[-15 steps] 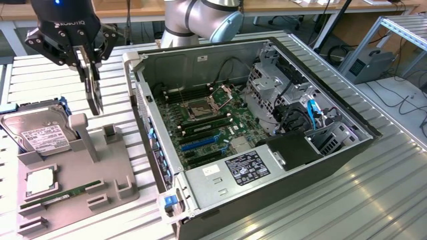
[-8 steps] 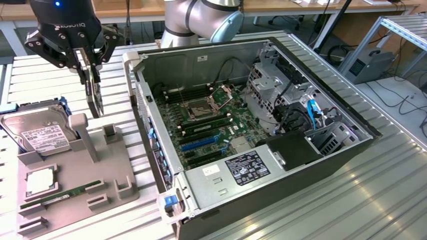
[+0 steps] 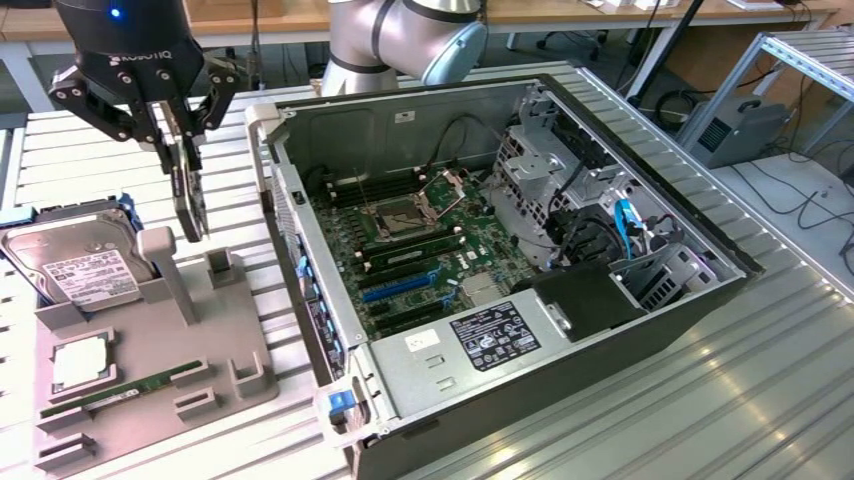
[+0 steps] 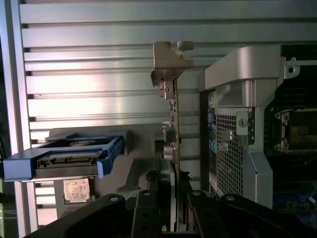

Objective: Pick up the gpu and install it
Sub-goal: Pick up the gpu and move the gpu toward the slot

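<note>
gpu (image 3: 191,200) — clamped edge-on in hand (image 3: 178,135), hanging above grey tray (image 3: 227,350) beside open computer case (image 3: 534,425) — travels best plumb, firmly gripped.

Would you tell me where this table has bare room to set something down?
The ribbed table is bare beyond the computer case, toward the exterior view's lower right. The gray tray is crowded: the hard drive sits there, and the gripper holds the graphics card above it.
</note>
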You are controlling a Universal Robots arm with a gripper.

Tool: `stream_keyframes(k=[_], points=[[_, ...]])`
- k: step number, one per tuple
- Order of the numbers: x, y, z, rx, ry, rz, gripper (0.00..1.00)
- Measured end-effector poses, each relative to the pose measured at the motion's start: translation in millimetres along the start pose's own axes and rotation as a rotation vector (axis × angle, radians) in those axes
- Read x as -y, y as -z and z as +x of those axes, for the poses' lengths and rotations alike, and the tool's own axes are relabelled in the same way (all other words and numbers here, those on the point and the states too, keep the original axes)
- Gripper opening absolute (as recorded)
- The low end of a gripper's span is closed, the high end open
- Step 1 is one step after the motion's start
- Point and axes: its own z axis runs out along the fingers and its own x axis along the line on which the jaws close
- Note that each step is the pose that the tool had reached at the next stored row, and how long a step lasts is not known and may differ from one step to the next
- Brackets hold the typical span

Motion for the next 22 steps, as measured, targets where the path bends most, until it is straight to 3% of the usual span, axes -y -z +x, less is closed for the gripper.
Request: stream_keyframes(k=[22], points=[[11.1,0.0,-0.4,-0.0001,0.000,0.0001,0.27]])
